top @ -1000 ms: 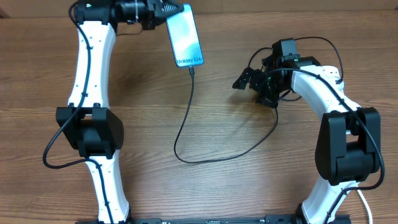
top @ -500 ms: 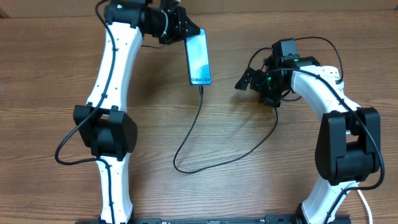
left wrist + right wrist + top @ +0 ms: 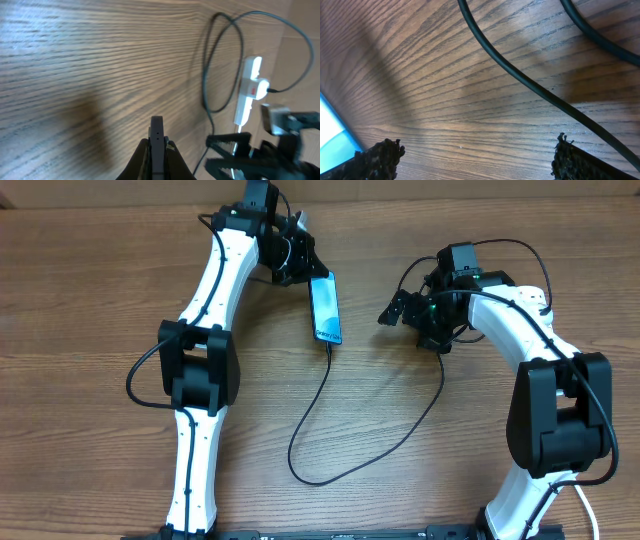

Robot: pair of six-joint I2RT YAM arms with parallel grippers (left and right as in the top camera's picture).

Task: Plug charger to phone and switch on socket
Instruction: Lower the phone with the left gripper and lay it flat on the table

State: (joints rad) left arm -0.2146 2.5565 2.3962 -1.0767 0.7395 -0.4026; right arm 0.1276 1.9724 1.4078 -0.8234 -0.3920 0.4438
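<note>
The left jaws grip the phone (image 3: 326,308) at 12 o'clock and the right jaws are open, so lay it gently on the bench (image 3: 80,300) without tugging the cable (image 3: 293,452).

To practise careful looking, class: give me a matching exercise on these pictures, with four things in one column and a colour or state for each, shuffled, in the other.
1 phone
2 charger
3 socket
4 right pincer

A white, red switch
B open, holding nothing
C black, looping on the table
D blue screen, gripped by the left pincer

Pairs: 1-D, 2-C, 3-A, 4-B
</note>
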